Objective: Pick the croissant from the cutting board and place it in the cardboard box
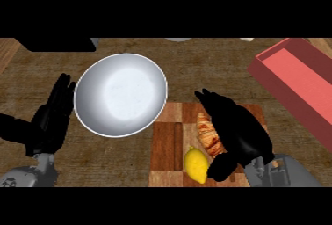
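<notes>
A golden-brown croissant (207, 134) lies on the wooden cutting board (168, 145) at lower centre. My right hand (236, 132) hovers over the croissant's right side, fingers stretched forward and thumb hanging low by the lemon; it covers part of the pastry and holds nothing. The box (301, 85) is a reddish-pink open container at the right edge, tilted diagonally. My left hand (52, 116) rests open at the left, fingers up, beside the plate.
A yellow lemon (196, 165) sits on the board just below the croissant. A large white plate (121, 94) lies left of the board. A dark object (58, 44) sits at the top left on the wooden counter.
</notes>
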Controlling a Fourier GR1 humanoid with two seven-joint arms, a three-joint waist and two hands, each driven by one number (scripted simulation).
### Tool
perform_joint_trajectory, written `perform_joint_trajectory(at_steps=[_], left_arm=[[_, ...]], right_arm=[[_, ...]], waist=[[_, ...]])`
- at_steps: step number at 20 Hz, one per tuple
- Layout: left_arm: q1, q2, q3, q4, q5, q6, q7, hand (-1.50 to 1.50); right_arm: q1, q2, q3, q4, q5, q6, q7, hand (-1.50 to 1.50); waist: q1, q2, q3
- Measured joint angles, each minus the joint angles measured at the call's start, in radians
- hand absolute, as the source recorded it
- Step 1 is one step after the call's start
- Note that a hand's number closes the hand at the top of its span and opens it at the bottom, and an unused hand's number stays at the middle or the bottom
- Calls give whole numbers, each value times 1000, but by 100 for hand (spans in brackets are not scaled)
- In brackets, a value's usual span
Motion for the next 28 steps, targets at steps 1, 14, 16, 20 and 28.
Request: perform_joint_trajectory(at_steps=[1, 14, 16, 20, 28], left_arm=[[-1, -8, 2, 4, -3, -3, -1, 0], [14, -54, 50, 13, -48, -62, -3, 0], [11, -54, 60, -7, -52, -61, 25, 0], [-10, -66, 75, 9, -68, -71, 29, 0], [5, -105, 92, -8, -105, -89, 33, 0]], right_arm=[[9, 5, -3, 0, 17, 3, -7, -150], [74, 126, -52, 82, 171, 53, -81, -150], [90, 130, -57, 92, 196, 61, -96, -150], [110, 137, -65, 128, 264, 60, -127, -150], [168, 169, -104, 168, 354, 65, -211, -150]], waist=[[-1, 0, 0], [-2, 0, 0], [-2, 0, 0], [-3, 1, 0], [-2, 0, 0]])
